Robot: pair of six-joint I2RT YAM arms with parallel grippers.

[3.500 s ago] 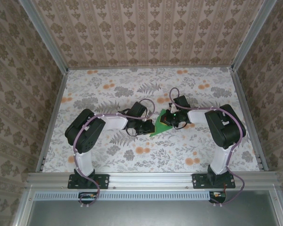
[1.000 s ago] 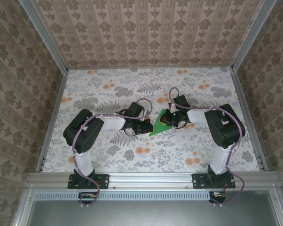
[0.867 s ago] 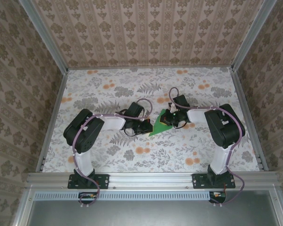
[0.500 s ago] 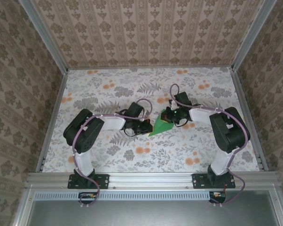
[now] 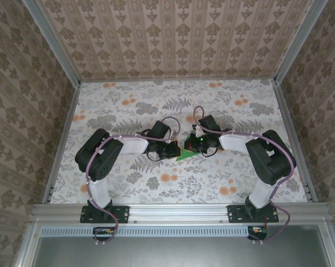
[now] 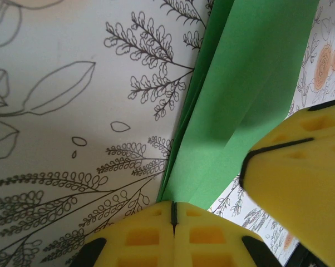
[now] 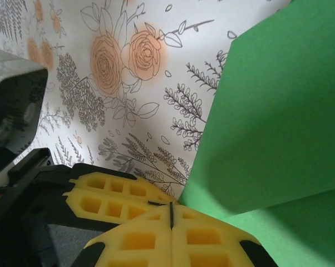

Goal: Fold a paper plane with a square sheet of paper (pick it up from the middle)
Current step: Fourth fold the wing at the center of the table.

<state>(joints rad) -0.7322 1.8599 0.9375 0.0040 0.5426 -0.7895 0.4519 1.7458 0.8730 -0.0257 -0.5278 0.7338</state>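
The bright green sheet of paper [image 5: 181,155] lies folded in layers at mid-table, with just a small pointed part peeking out between the two grippers. My left gripper [image 5: 176,150] is shut, and the paper's stacked folded edges [image 6: 240,83] run straight into its yellow tips [image 6: 173,203]. My right gripper [image 5: 194,146] is shut too, with its tips [image 7: 171,204] at the paper's near corner [image 7: 279,111], and no green shows in their seam. The right fingers [image 6: 301,189] lie over the paper close to the left ones [image 7: 112,194].
A floral cloth [image 5: 156,105] covers the table. Aluminium rails [image 5: 178,210] run along the near edge and both sides, and patterned walls close in the back. The left wrist's grey camera housing [image 7: 11,105] sits close beside my right gripper.
My right gripper has slid left over the green paper until it is against the left gripper, covering most of the paper. The left arm has barely moved.
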